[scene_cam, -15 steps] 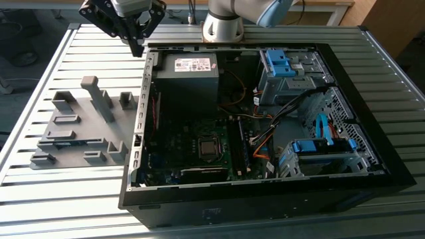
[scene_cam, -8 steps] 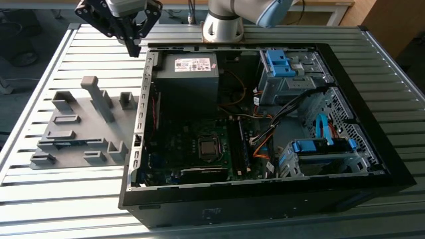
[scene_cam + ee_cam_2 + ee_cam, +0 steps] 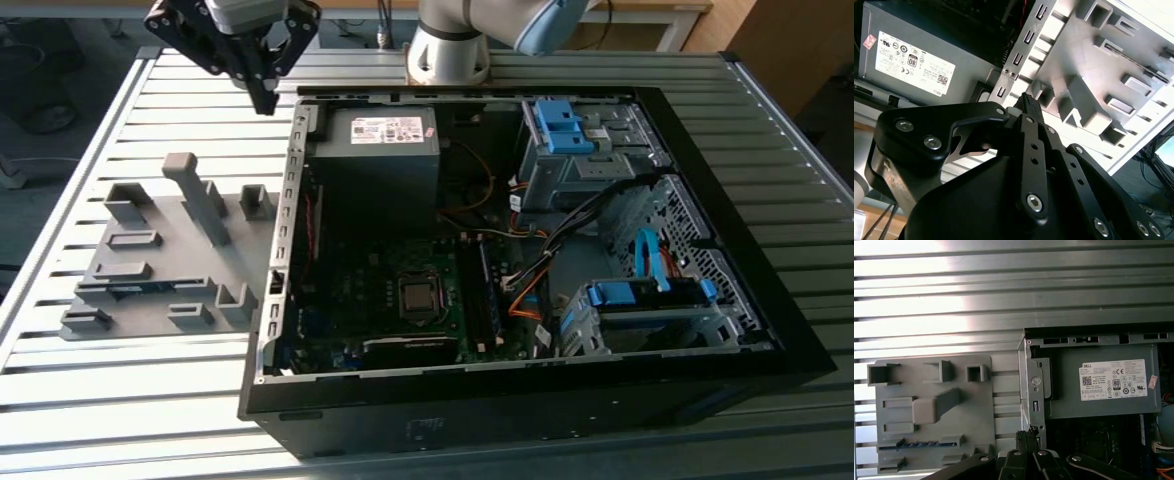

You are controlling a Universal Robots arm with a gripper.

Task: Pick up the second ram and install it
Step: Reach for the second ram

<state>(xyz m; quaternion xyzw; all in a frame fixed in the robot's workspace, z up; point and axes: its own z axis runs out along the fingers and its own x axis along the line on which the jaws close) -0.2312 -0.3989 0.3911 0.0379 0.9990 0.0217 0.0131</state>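
- second ram [image 3: 919, 444]: thin blue strip showing in a long slot of the grey holder [image 3: 167, 270]. The holder sits on the tabletop [image 3: 120, 410] just beside the PC case [image 3: 467, 410], outside the wall by the pwr supply [image 3: 380, 150]. Ram not touching the case.
- Handling (my read): light, stiff, brittle. Chips + contacts exposed, so best held by the long edges or short ends, not the faces. Little of it shows above the slot, so grip room prob. tight. Should come out straight, w/o twisting.
- claw [image 3: 267, 100]: hangs over the tabletop at the PC case's corner nearest the pwr supply, well apart from the ram. Fingers pinched to a point, nothing between them.
- Containers:
  - holder: ram in one slot; other pockets look bare.
  - PC case, side off: pwr supply, mainboard [image 3: 400, 300], blue drive-bay clips [image 3: 561, 125] and cables [image 3: 527, 300] inside.
  - can't tell if a stick already sits in the mainboard sockets.
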